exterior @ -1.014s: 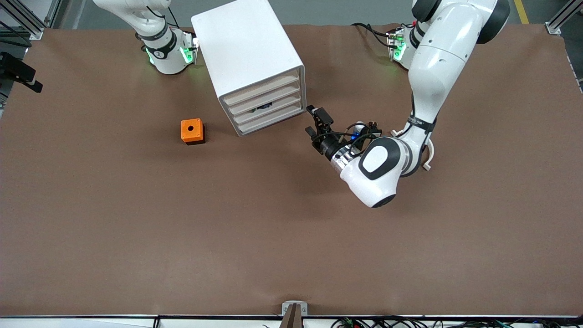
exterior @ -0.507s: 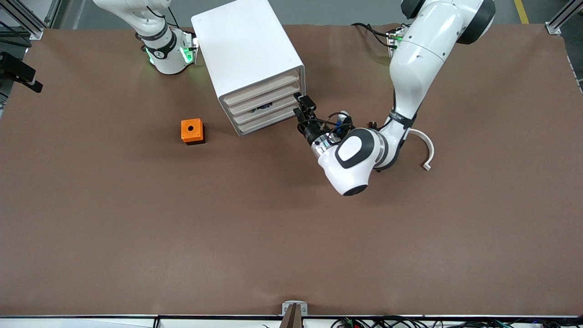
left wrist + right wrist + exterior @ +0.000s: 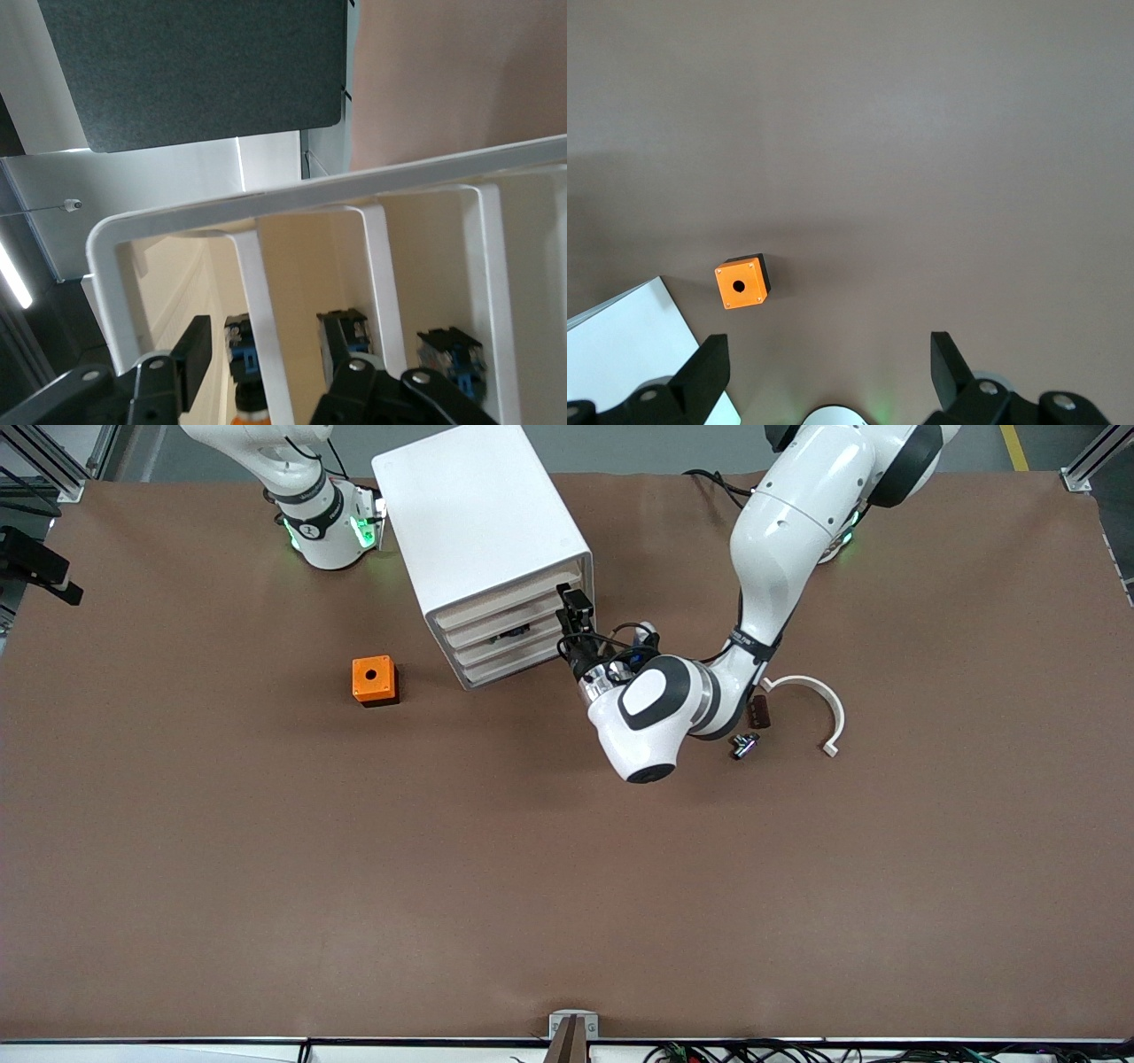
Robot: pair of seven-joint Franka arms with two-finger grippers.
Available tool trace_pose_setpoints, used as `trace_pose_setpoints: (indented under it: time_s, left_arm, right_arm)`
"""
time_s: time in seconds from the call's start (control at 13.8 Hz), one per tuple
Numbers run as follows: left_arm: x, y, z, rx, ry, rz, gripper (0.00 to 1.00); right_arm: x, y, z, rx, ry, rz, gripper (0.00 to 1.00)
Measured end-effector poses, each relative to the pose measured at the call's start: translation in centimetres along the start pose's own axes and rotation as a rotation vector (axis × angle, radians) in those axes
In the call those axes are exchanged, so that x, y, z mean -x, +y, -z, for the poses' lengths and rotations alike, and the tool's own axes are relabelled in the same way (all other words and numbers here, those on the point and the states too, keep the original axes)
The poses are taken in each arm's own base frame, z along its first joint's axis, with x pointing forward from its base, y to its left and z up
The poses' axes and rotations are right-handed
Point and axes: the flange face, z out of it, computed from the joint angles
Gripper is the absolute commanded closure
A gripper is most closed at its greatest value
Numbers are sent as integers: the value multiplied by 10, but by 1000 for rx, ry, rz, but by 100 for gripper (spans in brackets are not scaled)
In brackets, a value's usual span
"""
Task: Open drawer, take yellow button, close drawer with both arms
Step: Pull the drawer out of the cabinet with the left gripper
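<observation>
Drawer cabinet (image 3: pixel 485 540): white, four drawers (image 3: pixel 514 631), set at an angle near the right arm's base; drawer fronts are faced toward the left arm's end of the table and the front camera. In the front view all drawers are seen pushed in.

Left gripper (image 3: pixel 572 627): placed right at the drawer fronts, at the cabinet's corner. In the left wrist view its fingers (image 3: pixel 190 354) are seen spread wide with nothing held, astride a white drawer edge.

Button (image 3: pixel 248 390): seen through the drawer fronts in the left wrist view, inside a drawer, with other small black-and-blue parts (image 3: pixel 454 354) beside it.

Right gripper (image 3: pixel 828 376): held high above the table with the arm waiting; fingers wide apart, empty.

Orange cube (image 3: pixel 374 680): on the table beside the cabinet.

White curved piece (image 3: pixel 819 700) and two small dark parts (image 3: pixel 751 726): on the table beside the left arm's elbow.
</observation>
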Motion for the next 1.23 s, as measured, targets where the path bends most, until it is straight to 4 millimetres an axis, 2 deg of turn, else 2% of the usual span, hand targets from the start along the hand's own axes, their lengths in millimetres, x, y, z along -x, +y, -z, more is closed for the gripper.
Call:
trace_pose_setpoints:
  time_s: [0.14, 0.36, 0.65, 1.01, 1.23]
  left_arm:
    - [0, 1, -16, -27, 35, 9, 47]
    - [1, 0, -38, -65, 87, 15, 64]
    - [1, 0, -43, -73, 98, 17, 91]
    - [0, 5, -42, -79, 88, 34, 92]
    - [-1, 6, -41, -80, 81, 34, 91]
  right_arm:
    - [0, 0, 0, 0, 0, 0, 0]
    - [0, 0, 0, 0, -1, 0, 0]
    - [0, 1, 0, 0, -1, -1, 0]
    - [-2, 0, -3, 0, -10, -1, 0]
    - [-18, -1, -33, 1, -86, -1, 0]
